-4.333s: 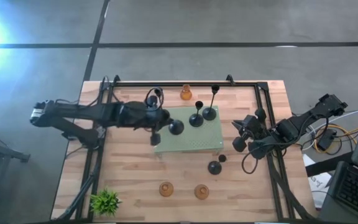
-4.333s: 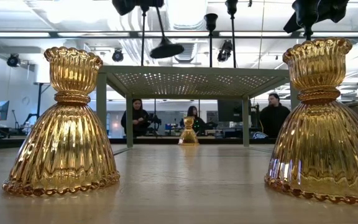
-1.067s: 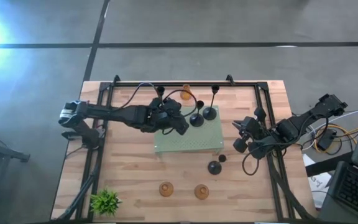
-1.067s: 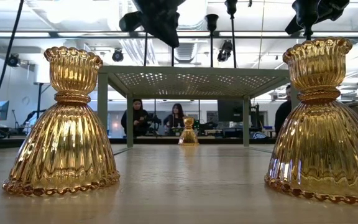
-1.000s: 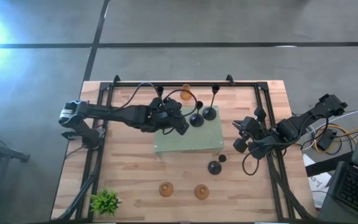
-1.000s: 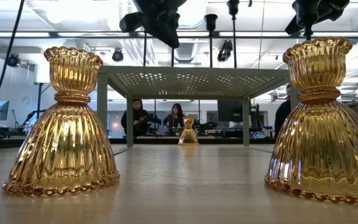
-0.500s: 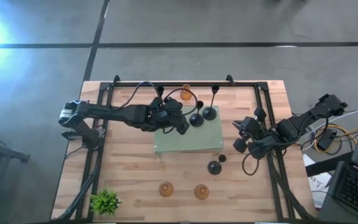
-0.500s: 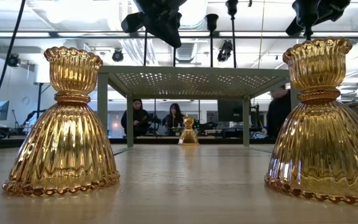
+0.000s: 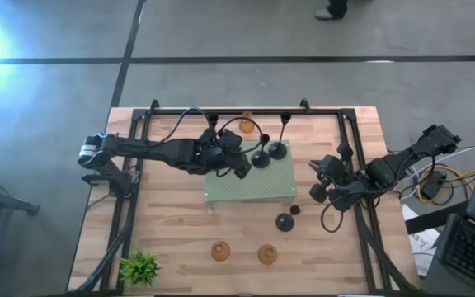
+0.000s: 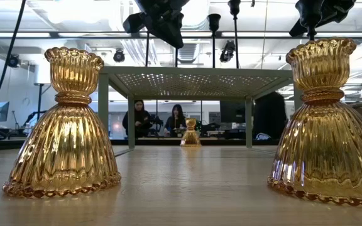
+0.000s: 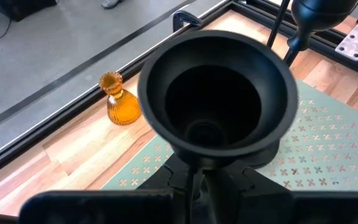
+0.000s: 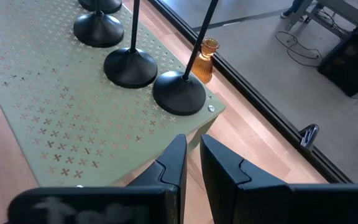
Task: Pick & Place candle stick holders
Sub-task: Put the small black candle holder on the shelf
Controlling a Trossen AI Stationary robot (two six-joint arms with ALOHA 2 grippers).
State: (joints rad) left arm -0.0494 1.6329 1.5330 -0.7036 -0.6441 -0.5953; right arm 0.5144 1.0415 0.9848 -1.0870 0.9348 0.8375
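Left end effector (image 9: 236,167) grips black holder (image 11: 219,102) | green rack (image 9: 250,188): 3 holders

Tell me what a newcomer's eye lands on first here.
Two amber holders loom at the table's near edge in the low view. On the green perforated stand mid-table, the left gripper grips a black holder by its stem, beside three other black holders. The right gripper waits at the right edge.
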